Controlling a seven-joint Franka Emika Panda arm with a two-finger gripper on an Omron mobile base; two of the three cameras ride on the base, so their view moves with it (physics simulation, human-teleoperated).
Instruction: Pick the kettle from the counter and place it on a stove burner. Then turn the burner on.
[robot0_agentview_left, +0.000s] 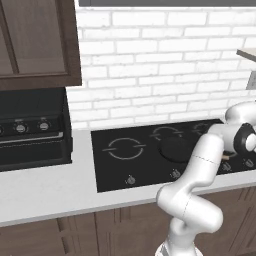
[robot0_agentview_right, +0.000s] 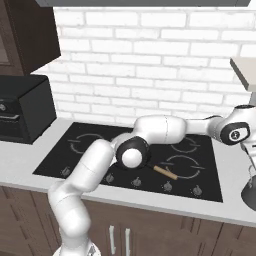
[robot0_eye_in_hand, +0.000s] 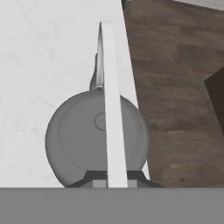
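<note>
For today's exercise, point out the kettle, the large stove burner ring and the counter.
kettle (robot0_eye_in_hand: 78, 135): hand view, rounded grey body.
stove burner (robot0_agentview_left: 124, 148): left base view, ring's centre.
counter (robot0_agentview_left: 50, 190): left base view, bare worktop.

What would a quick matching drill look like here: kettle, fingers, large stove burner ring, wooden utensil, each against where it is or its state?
Things:
1. kettle
2. fingers
3. stove burner
4. wooden utensil

Places or states:
A. bare, nothing on it
B. lying on the black cooktop glass
C. on the pale counter by its edge
D. shut on the thin handle

Pairs: 1-C, 2-D, 3-A, 4-B
</note>
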